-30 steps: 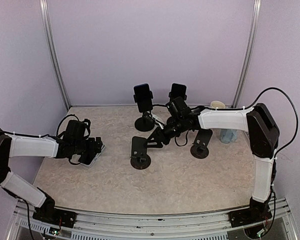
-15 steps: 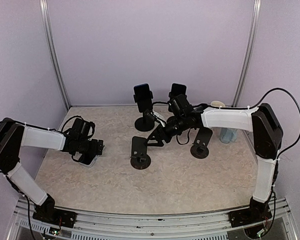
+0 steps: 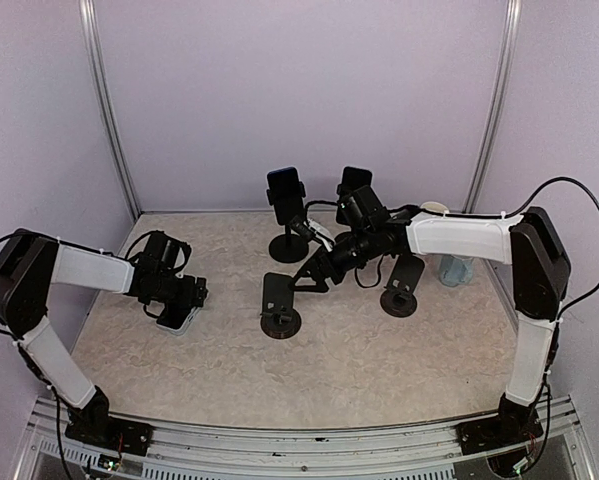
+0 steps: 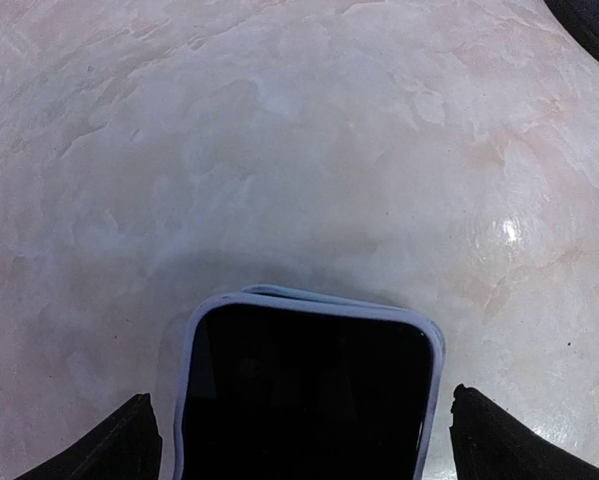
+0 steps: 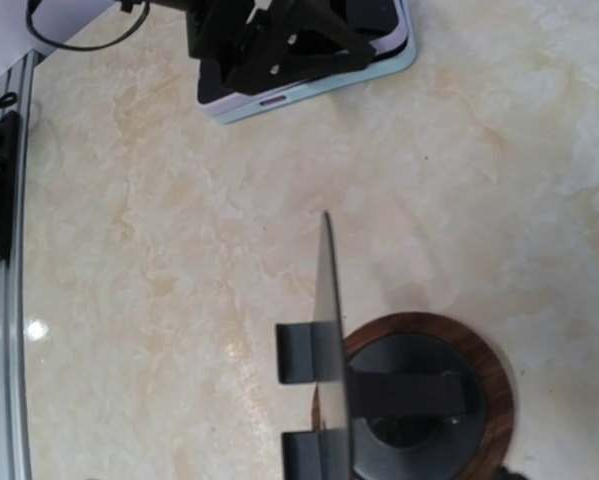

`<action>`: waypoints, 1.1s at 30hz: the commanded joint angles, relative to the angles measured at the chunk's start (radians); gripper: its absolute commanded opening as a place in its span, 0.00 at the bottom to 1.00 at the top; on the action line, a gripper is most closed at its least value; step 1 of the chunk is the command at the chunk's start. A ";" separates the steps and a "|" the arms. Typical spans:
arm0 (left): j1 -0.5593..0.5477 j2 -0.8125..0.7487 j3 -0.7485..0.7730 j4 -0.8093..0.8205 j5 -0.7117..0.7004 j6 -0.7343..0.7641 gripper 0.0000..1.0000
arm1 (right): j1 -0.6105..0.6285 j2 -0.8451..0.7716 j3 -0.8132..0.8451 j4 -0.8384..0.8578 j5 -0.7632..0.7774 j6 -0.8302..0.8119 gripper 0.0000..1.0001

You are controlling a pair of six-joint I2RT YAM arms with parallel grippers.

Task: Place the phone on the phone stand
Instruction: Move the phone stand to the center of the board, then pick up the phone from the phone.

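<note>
The phone (image 3: 180, 314), black-screened in a light blue case, lies flat on the table at the left. My left gripper (image 3: 176, 297) is down over it, open, with a fingertip on each side of the phone (image 4: 304, 395) and a small gap at both. An empty phone stand (image 3: 277, 300) with a round wooden base stands mid-table. My right gripper (image 3: 322, 270) hovers just right of it; its jaws do not show clearly. The right wrist view looks down on the stand's plate (image 5: 326, 320) edge-on and its base (image 5: 419, 400), with the phone (image 5: 309, 85) beyond.
Two stands at the back hold dark phones (image 3: 285, 193) (image 3: 355, 181). Another empty stand (image 3: 403, 284) is right of centre. A pale cup (image 3: 435, 210) and a bluish glass (image 3: 456, 270) stand at the right. Walls close the back and sides.
My left arm's elbow has swung in while its gripper settled a little lower over the phone. My right wrist has risen slightly beside the stand.
</note>
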 commanded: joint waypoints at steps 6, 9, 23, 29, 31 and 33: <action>0.012 0.034 0.035 -0.015 0.046 0.015 0.95 | -0.004 -0.041 -0.012 -0.014 0.007 0.002 1.00; 0.015 0.044 0.040 -0.019 0.048 0.013 0.92 | -0.006 -0.041 -0.009 -0.016 0.014 0.002 1.00; 0.016 0.052 0.047 -0.020 0.049 0.006 0.78 | -0.010 -0.054 -0.015 -0.011 0.015 0.005 1.00; 0.016 0.051 0.047 -0.020 0.048 0.004 0.72 | -0.009 -0.055 -0.019 -0.007 0.016 0.005 1.00; 0.016 0.037 0.043 -0.017 0.042 -0.001 0.73 | -0.011 -0.055 -0.019 -0.006 0.018 0.006 1.00; 0.016 0.012 0.039 -0.010 0.043 -0.010 0.73 | -0.012 -0.057 -0.020 -0.006 0.022 0.008 1.00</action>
